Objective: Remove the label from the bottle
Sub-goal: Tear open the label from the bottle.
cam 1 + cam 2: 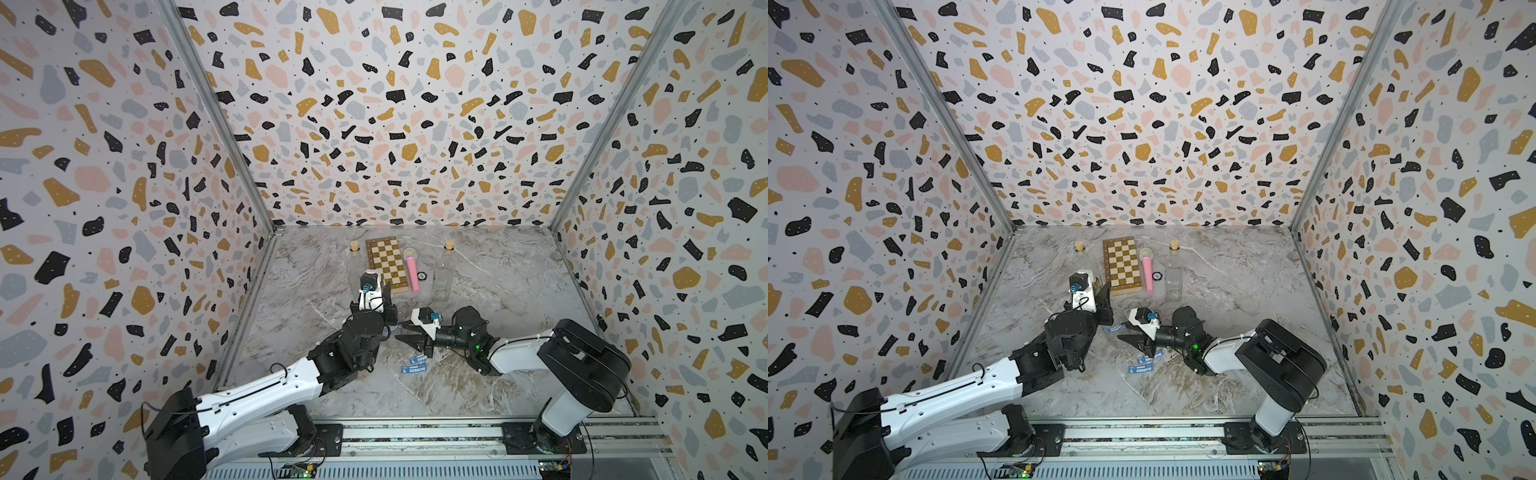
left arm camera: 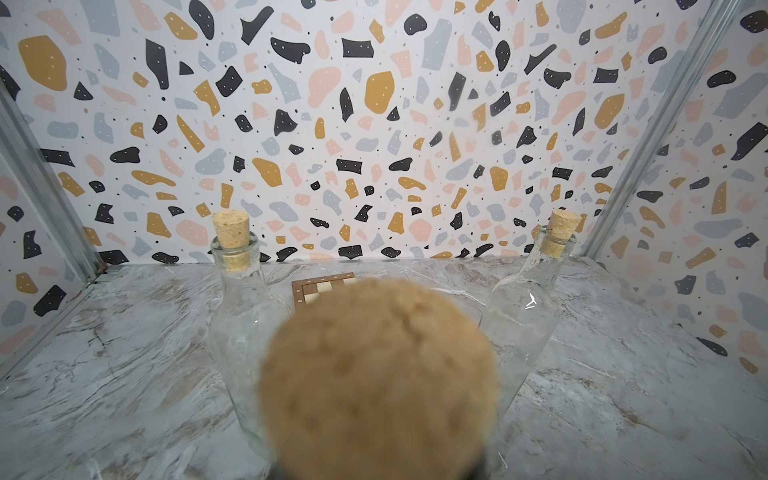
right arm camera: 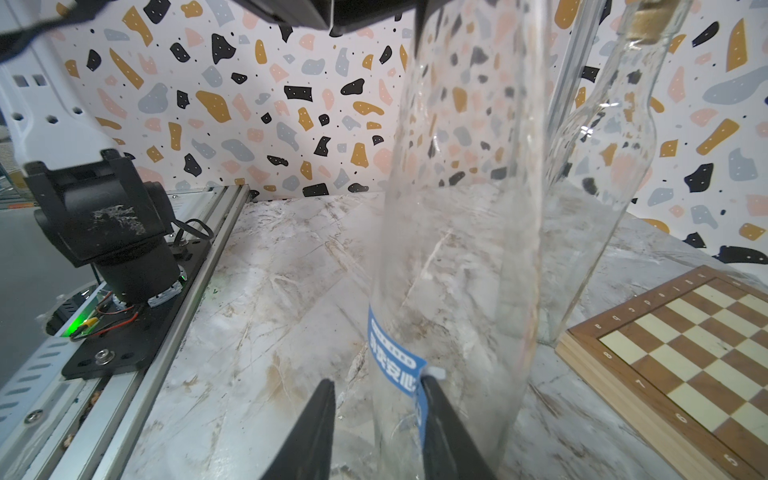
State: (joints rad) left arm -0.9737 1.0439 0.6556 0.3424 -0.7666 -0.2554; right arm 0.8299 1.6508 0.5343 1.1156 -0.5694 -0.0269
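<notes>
**Operator:** Where is the bottle?

**Spotter:** Your bottle point(image 3: 465, 208) is clear glass and stands on the marble table point(image 1: 498, 270), near the front middle. It is right under your left gripper point(image 1: 1104, 307). Its cork point(image 2: 378, 374) fills the left wrist view as a brown blur.

**Operator:** Is the left one holding it?

**Spotter:** It looks clamped on the neck of the bottle. In the right wrist view, black parts sit against the glass at the very top. You cannot see the fingertips themselves.

**Operator:** And the right?

**Spotter:** Your right gripper point(image 3: 378, 380) lies low and points sideways at the bottle's lower wall. Its jaws are spread and pinch nothing. One finger is beside the glass and the other is in front of it.

**Operator:** The label?

**Spotter:** The blue label point(image 3: 392, 357) sits low on the bottle, between the two fingers. Its loose edge curls off the glass and touches the inner side of one finger point(image 3: 446, 419).

**Operator:** What else is on the table?

**Spotter:** Blue label scraps point(image 1: 413, 368) lie near your right gripper. Further back are a chessboard point(image 1: 386, 264) and a pink microphone point(image 1: 412, 270) just beside it. A spare bottle point(image 2: 245, 324) and a second spare bottle point(image 2: 528, 324) flank them, both corked and upright.
</notes>
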